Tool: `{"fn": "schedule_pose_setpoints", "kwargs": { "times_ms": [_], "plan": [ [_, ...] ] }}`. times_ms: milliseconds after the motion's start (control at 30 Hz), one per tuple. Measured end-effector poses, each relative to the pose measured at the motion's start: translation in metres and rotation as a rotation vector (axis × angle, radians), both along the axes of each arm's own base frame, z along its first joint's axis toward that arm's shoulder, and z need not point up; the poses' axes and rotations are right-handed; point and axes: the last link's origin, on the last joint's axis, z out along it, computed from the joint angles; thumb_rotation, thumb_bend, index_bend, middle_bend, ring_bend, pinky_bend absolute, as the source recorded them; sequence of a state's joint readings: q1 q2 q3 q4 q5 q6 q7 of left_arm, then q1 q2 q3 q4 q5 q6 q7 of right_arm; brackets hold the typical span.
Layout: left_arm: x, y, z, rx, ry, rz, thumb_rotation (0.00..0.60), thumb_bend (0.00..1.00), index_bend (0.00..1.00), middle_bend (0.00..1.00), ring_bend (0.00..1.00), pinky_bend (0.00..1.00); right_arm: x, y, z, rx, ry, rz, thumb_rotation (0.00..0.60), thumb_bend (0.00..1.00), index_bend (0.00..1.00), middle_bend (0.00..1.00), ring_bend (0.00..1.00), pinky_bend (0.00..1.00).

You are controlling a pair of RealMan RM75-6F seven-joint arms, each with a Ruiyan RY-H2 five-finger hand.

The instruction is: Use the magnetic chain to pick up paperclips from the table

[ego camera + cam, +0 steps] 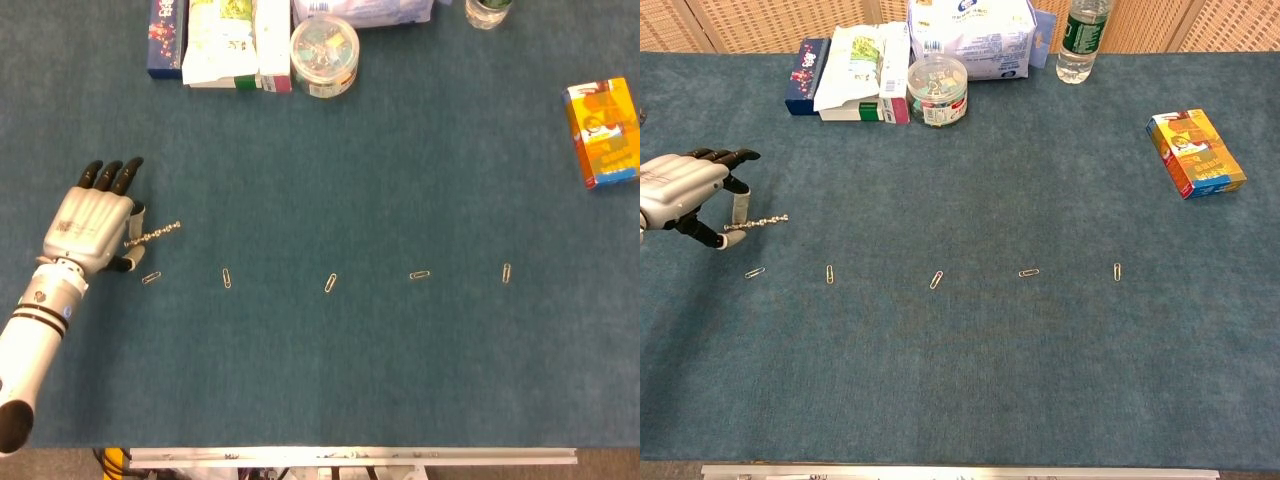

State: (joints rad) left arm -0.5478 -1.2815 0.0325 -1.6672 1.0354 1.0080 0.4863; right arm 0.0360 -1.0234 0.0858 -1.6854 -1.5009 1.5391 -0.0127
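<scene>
Blue-green carpet-like cloth covers the table (400,160) in the head view. At the far left, the left hand (92,222) pinches one end of the magnetic chain (153,234) between the thumb and a finger, and the other fingers lie straight. The chain sticks out to the right, slightly raised at its free end. Five paperclips lie in a row across the cloth; the nearest paperclip (151,277) is just below the chain, not touching it. To do this step well, I think the hand should lower the free end onto this clip and then sweep slowly right along the row, keeping the chain low. Nothing stands between the chain and the clips.

From the chest view, the same left hand (685,190) holds the magnetic chain (756,223) above the cloth, near the first paperclip (755,272). Next paperclip (829,273) is well apart from it. At the far edge stand boxes, a round tub of clips (937,91), a white packet and a water bottle (1077,40); an orange box (1195,153) lies right. All are far from the row. The right hand is not visible in either view.
</scene>
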Motion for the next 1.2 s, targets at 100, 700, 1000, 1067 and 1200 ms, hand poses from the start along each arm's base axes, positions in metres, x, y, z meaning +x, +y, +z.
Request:
{"fn": "schedule_pose_setpoints", "kwargs": {
  "times_ms": [100,700,1000,1067,1200],
  "plan": [
    [0.003,-0.007,0.004,-0.004,-0.001,-0.005,0.6,0.33,0.61,0.0,0.0,0.03,0.0,0.0,0.0,0.0,-0.001,0.001,0.6,0.11,0.18,0.16,0.11,0.16],
    [-0.005,-0.051,0.022,-0.01,0.074,-0.027,0.6,0.33,0.61,0.0,0.0,0.03,0.002,0.001,-0.001,0.005,-0.002,0.008,0.6,0.11,0.18,0.16,0.11,0.16],
    [-0.021,-0.058,0.024,-0.009,0.11,0.007,0.6,0.33,0.61,0.0,0.0,0.03,0.002,0.001,-0.001,0.006,-0.002,0.005,0.6,0.11,0.18,0.16,0.11,0.16],
    [-0.023,-0.059,0.023,-0.015,0.112,0.011,0.6,0.33,0.61,0.0,0.0,0.03,0.002,0.001,-0.002,0.007,-0.001,0.004,0.6,0.11,0.18,0.16,0.11,0.16],
    [-0.025,-0.061,0.019,-0.024,0.109,0.017,0.6,0.33,0.61,0.0,0.0,0.03,0.002,0.001,-0.001,0.006,-0.001,0.005,0.6,0.11,0.18,0.16,0.11,0.16]
  ]
}}
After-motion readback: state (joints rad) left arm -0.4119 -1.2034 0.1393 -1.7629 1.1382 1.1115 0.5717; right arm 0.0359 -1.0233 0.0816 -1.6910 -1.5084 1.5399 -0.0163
